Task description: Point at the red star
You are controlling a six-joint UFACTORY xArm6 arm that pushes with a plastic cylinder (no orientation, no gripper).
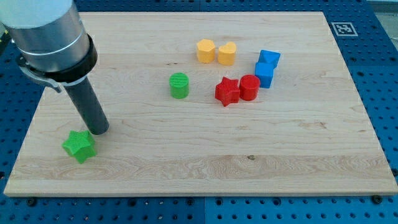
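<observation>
Nearest to the view's bottom lies the green star [79, 146]; my tip [99, 130] stands just beside it, at its 1 o'clock, bare and grasping nothing; the red star [227, 91] lies well apart, at about 2 o'clock from the tip, touching the red cylinder [250, 87]; I judge the approach not begun; the next move calls for a long slide passing below the green cylinder [179, 85].

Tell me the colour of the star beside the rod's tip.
Green star, seen in the camera view; my tip is beside it.
</observation>
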